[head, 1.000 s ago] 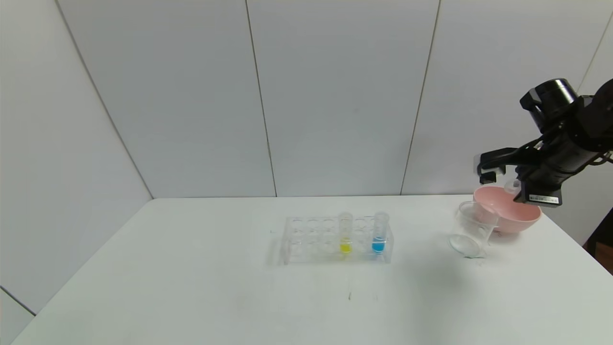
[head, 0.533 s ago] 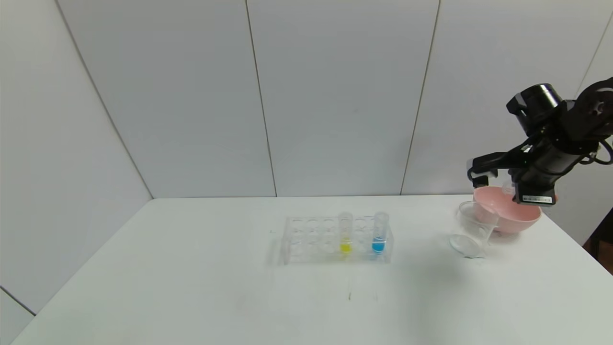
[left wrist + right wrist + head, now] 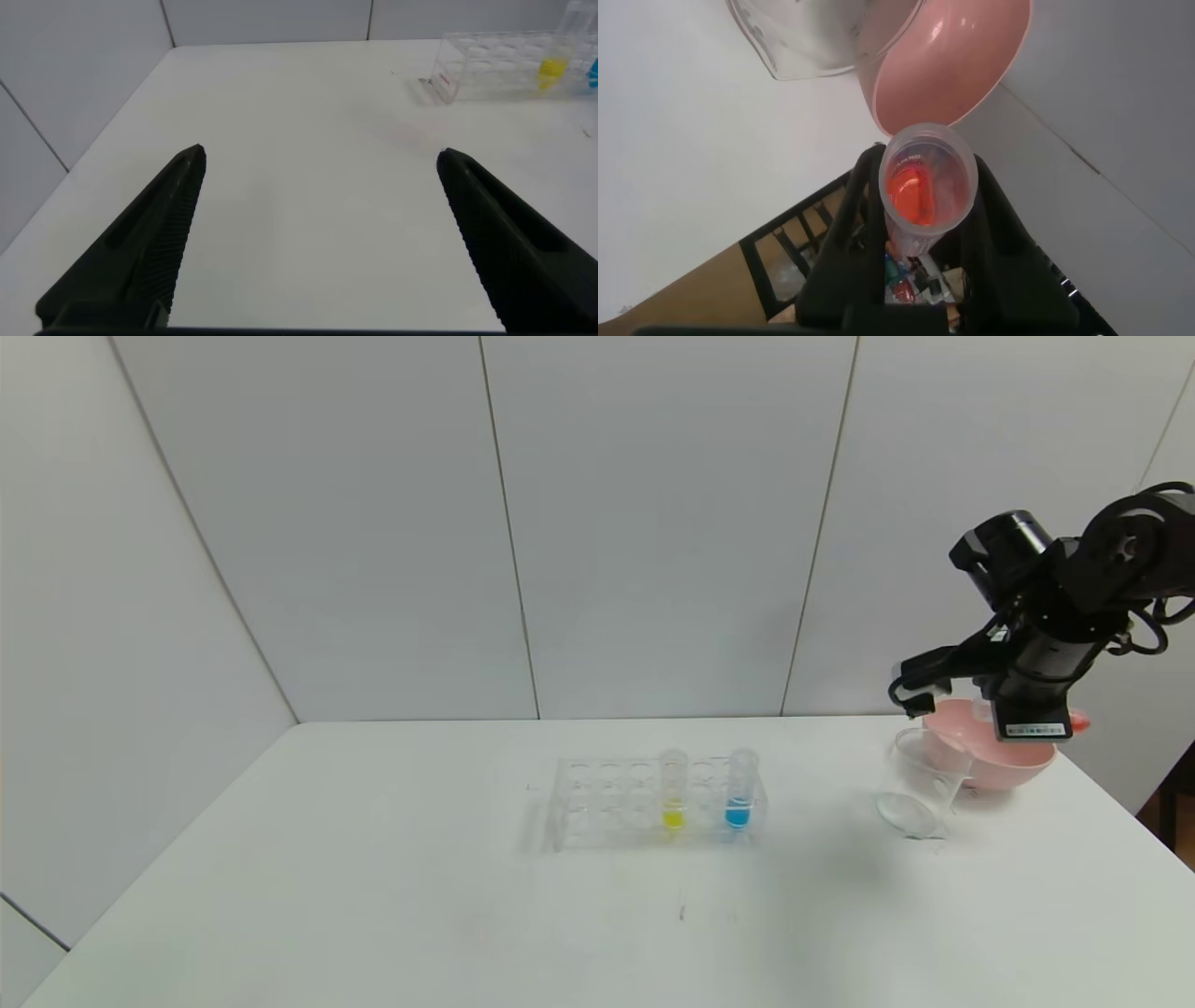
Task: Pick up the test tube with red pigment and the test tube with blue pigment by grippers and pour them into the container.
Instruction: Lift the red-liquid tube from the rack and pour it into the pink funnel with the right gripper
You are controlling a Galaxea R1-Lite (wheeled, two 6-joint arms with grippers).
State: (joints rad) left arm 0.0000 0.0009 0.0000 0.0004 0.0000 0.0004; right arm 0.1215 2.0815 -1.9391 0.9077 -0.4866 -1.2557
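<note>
- Now the right gripper [image 3: 991, 702] is raised above the pink bowl [image 3: 1027, 763] at the far right side of the white table [image 3: 373, 877], with its fingers clenched on the test tube with red pigment [image 3: 926, 185].
- From the right wrist view, the open mouth of this tube faces the camera, and the red-orange liquid sits deep inside at its round bottom; the black fingers [image 3: 864, 224] press the tube from both sides.
- From the head view, a small clear part of the held tube shows beside the gripper, over the rim of the pink bowl, and its red end shows to the right of the gripper.
- Just beside the pink bowl, on the side nearer to the middle of the table, stands the container [image 3: 920, 782], a clear glass beaker; it touches or nearly touches the bowl, I cannot tell which.
- Near the middle of the table stands the clear tube rack [image 3: 597, 807].
- Upright in the rack is the test tube with blue pigment [image 3: 739, 791], at the rack's right end, and a tube with yellow liquid [image 3: 673, 793] stands a little to its left.
- Well apart from the rack, the left gripper [image 3: 318, 238] hangs above the bare left part of the table, its fingers released and spread wide, grasping nothing.
</note>
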